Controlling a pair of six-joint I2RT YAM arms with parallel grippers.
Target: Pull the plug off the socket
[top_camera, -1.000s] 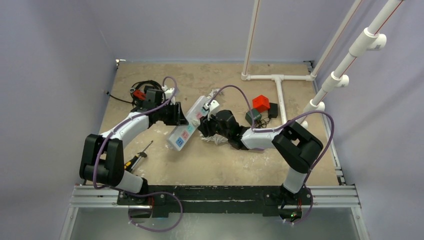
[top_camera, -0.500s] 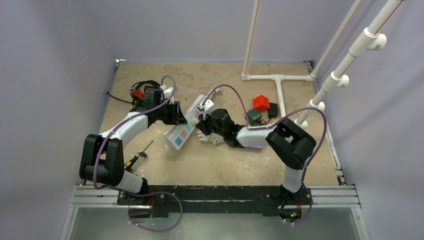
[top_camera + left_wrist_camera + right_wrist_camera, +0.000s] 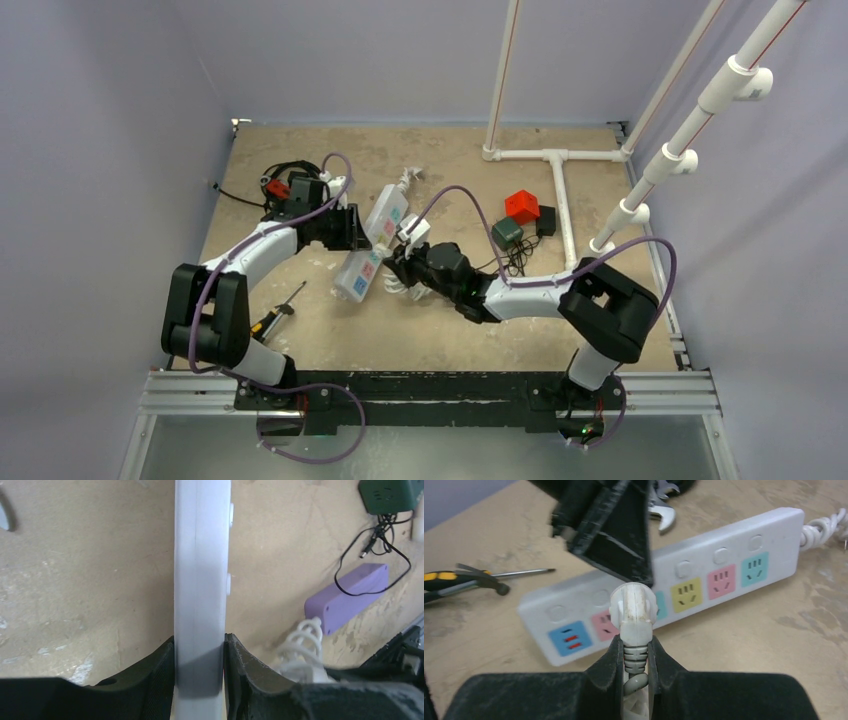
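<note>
At socket [image 3: 200, 580] long edges | left gripper [image 3: 198, 647] clamped | right gripper [image 3: 635, 645] pinching plug [image 3: 634, 605]

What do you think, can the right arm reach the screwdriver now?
Probably not: the right gripper is shut on the plug, and the power strip, held by the left gripper, lies between it and the screwdriver.

Socket [image 3: 724, 570] mid-table, clamped across its width in left gripper [image 3: 199, 652]; plug [image 3: 634, 605] just right of it, in right gripper [image 3: 635, 650]; screwdriver [image 3: 277, 311] near-left.
</note>
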